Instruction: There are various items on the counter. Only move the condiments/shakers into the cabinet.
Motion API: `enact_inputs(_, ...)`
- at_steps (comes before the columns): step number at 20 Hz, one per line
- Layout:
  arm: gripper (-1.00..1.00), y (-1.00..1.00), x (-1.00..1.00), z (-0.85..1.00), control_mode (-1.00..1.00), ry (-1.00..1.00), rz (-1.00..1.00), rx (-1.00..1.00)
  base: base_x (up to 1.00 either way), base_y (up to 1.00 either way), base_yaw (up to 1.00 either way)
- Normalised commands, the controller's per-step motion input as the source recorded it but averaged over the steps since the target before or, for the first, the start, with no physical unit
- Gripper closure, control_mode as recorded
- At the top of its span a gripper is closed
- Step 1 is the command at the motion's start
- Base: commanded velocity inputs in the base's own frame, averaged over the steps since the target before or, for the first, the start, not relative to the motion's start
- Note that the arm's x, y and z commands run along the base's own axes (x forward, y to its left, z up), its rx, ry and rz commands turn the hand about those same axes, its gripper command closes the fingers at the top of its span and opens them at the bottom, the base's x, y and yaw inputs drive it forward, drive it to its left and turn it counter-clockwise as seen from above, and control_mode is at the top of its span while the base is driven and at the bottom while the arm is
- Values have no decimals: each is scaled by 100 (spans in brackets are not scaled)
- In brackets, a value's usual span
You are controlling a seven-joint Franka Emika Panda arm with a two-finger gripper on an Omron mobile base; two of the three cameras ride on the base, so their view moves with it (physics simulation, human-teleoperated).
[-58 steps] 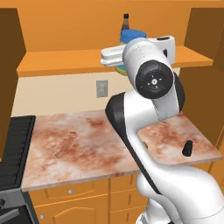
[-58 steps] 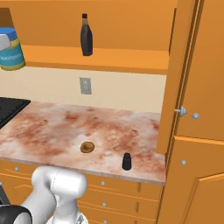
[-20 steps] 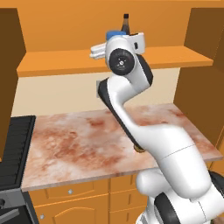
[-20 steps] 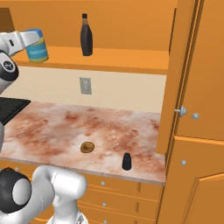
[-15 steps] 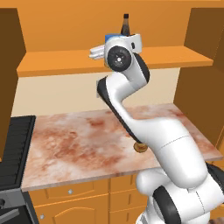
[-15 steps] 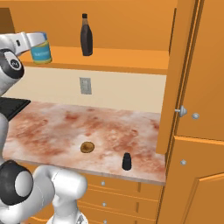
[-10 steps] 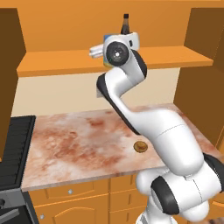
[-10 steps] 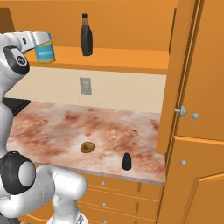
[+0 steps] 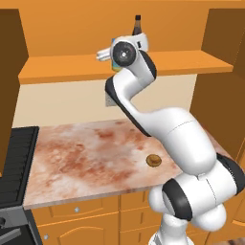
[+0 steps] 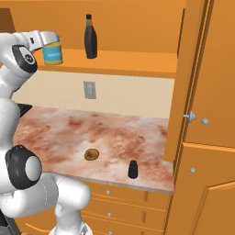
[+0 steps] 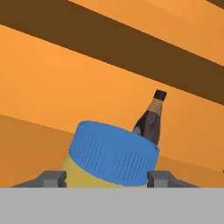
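The arm reaches up to the cabinet (image 10: 137, 64) shelf. The gripper (image 10: 51, 40) holds the blue-lidded jar (image 10: 53, 53), which is just above the shelf board toward its left end in the right base view. In the hand view the jar (image 11: 111, 159) lies between the two fingertips (image 11: 52, 178), one on each side of the yellow body just under the blue lid. The tips press on the jar wall; the jar is held. The jar's lower body is cut off by the bottom of the hand view.

In the left base view the wrist and hand (image 9: 125, 48) cover nearly all of the jar; a sliver of yellow and blue shows beside the wrist.

The dark brown bottle (image 10: 90, 36) stands upright on the shelf, right of the jar and apart from it. In the left base view its neck and cap (image 9: 138, 25) show above the hand; the rest is hidden. In the hand view it (image 11: 150, 119) rises behind the lid, tilted by the camera's roll.

On the counter (image 10: 69, 133) the small black shaker (image 10: 133, 169) stands upright near the front edge, right of centre. The round brown pastry (image 10: 92, 154) lies left of it, near but apart. In the left base view the pastry (image 9: 153, 160) sits just beside the arm's body.
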Motion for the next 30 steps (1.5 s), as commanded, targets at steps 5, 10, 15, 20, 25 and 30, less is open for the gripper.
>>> enact_inputs(5, 100, 0, 11, -43, -100, 0, 0, -6, 0, 0, 0)
enact_inputs(10, 100, 0, 15, -13, -100, 0, 0, 0, 0, 0, 0)
enact_inputs(15, 100, 0, 23, -1, -100, 0, 0, 0, 0, 0, 0)
enact_inputs(20, 100, 0, 22, -17, -100, 0, 0, 0, 0, 0, 0)
enact_inputs(25, 100, 0, 1, -36, -100, -5, 0, -3, 0, 0, 0)
enact_inputs(30, 100, 0, 0, -57, -100, -14, 0, -5, 0, 0, 0)
